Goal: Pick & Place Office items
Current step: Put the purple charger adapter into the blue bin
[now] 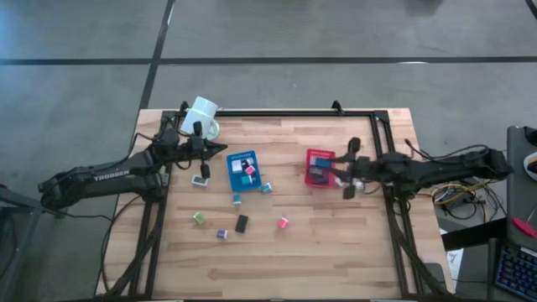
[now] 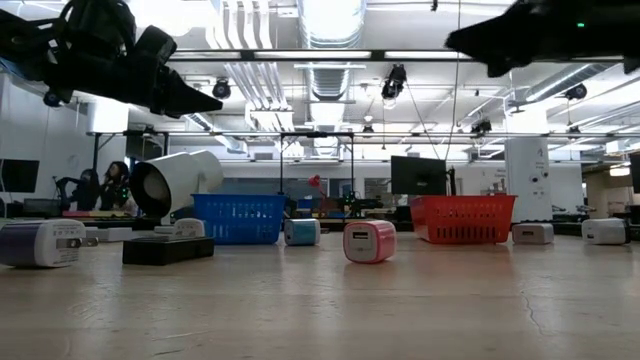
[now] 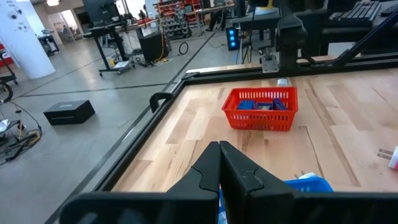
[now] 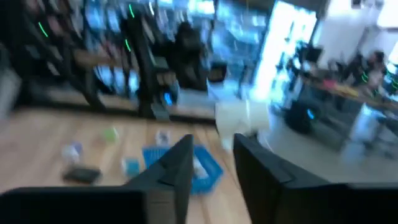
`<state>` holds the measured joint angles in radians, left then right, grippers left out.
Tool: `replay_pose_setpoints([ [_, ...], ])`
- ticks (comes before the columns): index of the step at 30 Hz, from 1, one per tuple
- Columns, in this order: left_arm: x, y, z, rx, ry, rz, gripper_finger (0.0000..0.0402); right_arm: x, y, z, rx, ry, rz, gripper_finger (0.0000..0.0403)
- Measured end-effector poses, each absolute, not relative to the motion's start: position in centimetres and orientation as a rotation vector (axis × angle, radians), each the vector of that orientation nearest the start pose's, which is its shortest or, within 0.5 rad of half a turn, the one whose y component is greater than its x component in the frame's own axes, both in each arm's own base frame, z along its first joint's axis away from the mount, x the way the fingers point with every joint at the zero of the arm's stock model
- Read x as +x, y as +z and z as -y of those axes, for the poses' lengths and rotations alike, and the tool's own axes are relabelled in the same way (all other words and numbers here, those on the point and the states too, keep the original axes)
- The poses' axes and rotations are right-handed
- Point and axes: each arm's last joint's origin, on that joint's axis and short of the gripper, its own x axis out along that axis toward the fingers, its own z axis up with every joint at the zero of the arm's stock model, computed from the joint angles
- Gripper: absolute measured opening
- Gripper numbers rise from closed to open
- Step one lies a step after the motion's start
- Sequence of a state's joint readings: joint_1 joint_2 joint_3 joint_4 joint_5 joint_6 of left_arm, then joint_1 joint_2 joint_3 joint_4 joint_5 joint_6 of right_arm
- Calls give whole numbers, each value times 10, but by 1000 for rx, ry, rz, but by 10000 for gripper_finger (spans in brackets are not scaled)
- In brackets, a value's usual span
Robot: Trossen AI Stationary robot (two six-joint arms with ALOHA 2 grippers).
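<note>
Blurring hides detail past the right gripper (image 4: 211,162): its jaws stand apart over the red basket (image 1: 319,168), nothing visibly between them. The left gripper (image 3: 219,163), jaws clenched empty, hovers beside the blue basket (image 1: 243,170). Office items (image 1: 241,223) lie scattered on the worktop (image 1: 336,243), apart from both.

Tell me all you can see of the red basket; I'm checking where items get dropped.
The red basket is a small rectangular bin of what looks like plastic, with slotted lattice walls and an open top. It stands upright and flat on the wooden table, right of the blue basket. Blue items lie inside; their count is unclear. From above, the right gripper hangs over its edge, jaws a little apart; whether it touches the basket cannot be told.
</note>
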<state>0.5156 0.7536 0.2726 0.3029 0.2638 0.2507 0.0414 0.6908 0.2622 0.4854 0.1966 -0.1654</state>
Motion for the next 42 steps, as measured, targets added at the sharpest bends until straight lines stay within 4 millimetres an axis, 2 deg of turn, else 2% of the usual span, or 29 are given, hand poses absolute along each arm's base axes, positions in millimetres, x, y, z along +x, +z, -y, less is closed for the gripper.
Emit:
replay_pose_setpoints([
  [4,149,207,-76,179,230,-192,5,142,219,-2,-124,-113,94,28],
  [6,149,207,-76,182,229,-193,5,135,219,-1,-122,-112,129,15],
  [12,149,207,-76,183,229,-193,5,123,216,-4,-125,-10,223,9],
  [17,149,207,-76,191,229,-195,5,117,213,-2,-104,-56,250,8],
  [21,149,207,-76,197,228,-195,5,115,204,-1,-106,-21,251,8],
  [26,149,207,-76,193,228,-195,5,110,203,1,-73,-17,302,8],
  [42,149,208,-76,197,230,-182,5,110,184,13,-89,-103,107,8],
])
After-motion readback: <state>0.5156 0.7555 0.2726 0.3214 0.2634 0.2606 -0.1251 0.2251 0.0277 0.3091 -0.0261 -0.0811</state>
